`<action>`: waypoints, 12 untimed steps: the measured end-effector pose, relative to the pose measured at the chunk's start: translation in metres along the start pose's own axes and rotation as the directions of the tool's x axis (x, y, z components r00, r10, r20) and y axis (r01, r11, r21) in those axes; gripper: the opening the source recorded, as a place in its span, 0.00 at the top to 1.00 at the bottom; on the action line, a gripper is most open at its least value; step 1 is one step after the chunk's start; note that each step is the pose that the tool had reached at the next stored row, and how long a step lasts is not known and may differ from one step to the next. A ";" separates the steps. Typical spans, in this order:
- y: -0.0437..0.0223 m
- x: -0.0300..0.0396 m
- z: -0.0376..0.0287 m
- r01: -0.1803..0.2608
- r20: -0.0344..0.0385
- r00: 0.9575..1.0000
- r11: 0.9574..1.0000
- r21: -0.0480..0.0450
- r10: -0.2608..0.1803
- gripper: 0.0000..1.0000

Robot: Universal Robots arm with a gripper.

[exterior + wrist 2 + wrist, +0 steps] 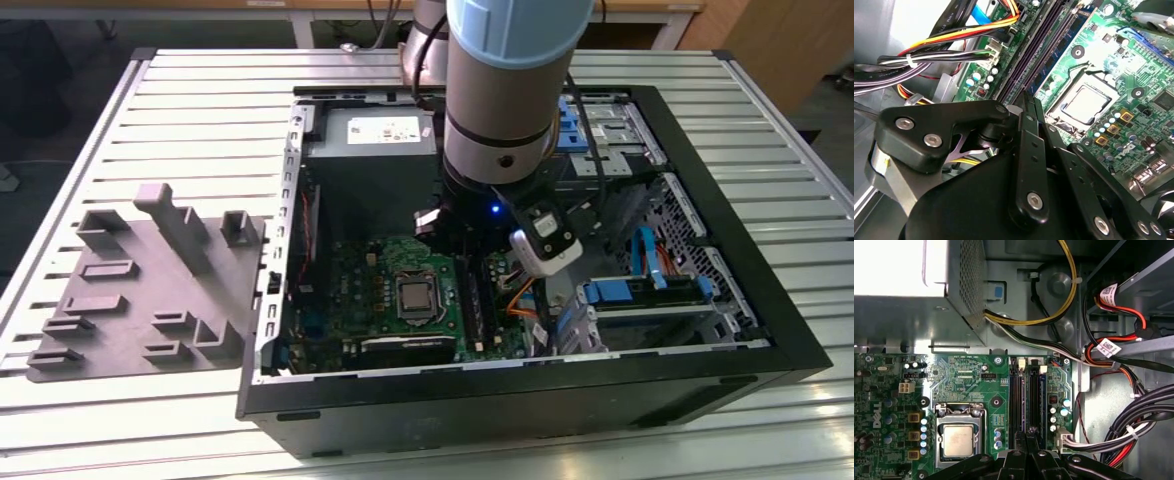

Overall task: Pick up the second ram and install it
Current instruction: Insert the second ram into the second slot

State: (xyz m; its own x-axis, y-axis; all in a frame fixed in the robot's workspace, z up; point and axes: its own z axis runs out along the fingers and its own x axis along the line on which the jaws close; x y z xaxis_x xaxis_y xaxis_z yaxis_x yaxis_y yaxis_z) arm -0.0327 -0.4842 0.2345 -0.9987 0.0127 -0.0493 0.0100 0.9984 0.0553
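Observation:
My gripper [1029, 100] hangs inside the open computer case [747, 365], low over the motherboard [974, 380]. Its black fingers [1026, 150] are pressed together, and I see nothing between them. The fingertips [1026, 437] stand over one end of the long black memory slots [1016, 395], beside the processor socket [958, 439]. A bluish-green ram [1043, 395] stands seated in one of those slots and shows again as a ram edge [1061, 42] along the slots. I cannot tell whether it is the second ram. In the exterior view the arm's wrist only partly hides the gripper [461, 245] and the slots.
The grey power-supply box [914, 270] lies close by the slots' far end. Bundled cables [1134, 425] run past the slots on the side away from the socket. A grey slotted fixture [140, 290] sits on the ribbed table at the exterior view's left.

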 end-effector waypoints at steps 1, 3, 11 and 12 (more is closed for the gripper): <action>0.0000 0.0000 0.0000 0.000 0.000 1.000 1.000 0.000 0.000 0.89; 0.0000 0.0000 0.0001 0.000 0.000 1.000 1.000 0.000 0.000 0.89; 0.0011 0.0002 0.0025 0.000 0.000 1.000 1.000 -0.001 0.000 0.89; 0.0011 0.0002 0.0034 0.000 0.000 1.000 1.000 -0.001 0.000 0.89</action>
State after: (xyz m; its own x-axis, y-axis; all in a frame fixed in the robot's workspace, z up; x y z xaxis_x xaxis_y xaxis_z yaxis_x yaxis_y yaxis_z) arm -0.0327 -0.4829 0.2312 -0.9987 0.0128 -0.0494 0.0100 0.9983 0.0567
